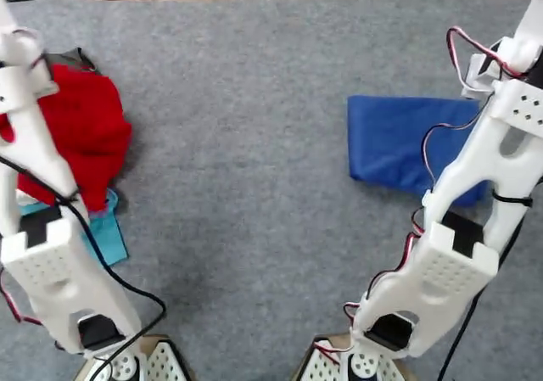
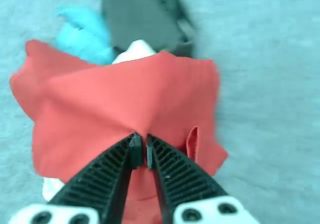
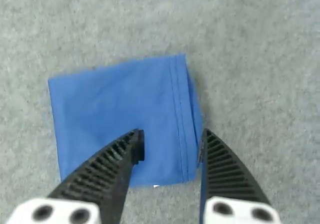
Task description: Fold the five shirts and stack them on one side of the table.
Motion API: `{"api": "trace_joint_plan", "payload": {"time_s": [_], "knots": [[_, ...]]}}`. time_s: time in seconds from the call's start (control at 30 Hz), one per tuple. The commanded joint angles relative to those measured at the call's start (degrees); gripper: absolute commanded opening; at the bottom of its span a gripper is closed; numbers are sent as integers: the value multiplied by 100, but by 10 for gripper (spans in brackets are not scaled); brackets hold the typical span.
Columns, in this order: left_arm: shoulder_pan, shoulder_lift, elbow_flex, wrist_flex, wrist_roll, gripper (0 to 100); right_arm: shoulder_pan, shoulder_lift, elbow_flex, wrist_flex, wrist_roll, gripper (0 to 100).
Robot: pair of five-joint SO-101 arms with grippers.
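Clenched on red shirt [image 2: 125, 99], nine o'clock, with left pincer [image 2: 140, 149]; released above blue shirt [image 3: 115, 104] with right pincer [image 3: 171, 141]. Thin pinch, liable to slip on lifting.

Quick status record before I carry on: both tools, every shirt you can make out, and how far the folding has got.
left tool: shut, pinching the red shirt
right tool: open, over the blue shirt
blue shirt: folded, flat, alone by the right arm
red shirt: crumpled, on top of the pile by the left arm
under red shirt: teal shirt, dark shirt, white cloth
table: grey felt
progress: one shirt folded, pile still unfolded
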Motion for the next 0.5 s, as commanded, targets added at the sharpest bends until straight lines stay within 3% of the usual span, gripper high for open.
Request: {"api": "trace_joint_plan", "payload": {"time_s": [0.0, 0.17, 0.33, 0.47], "knots": [[813, -1143, 593, 53, 211, 28, -79, -330, 101, -18, 79, 185], [2826, -2752, 2501, 44, 141, 28, -97, -347, 409, 0, 396, 185], [4936, -3815, 4549, 35, -1266, 29, -246, -347, 769, 0, 914, 185], [5640, -4220, 5859, 35, -1811, 56, -510, -347, 1112, 0, 1090, 187]]}}
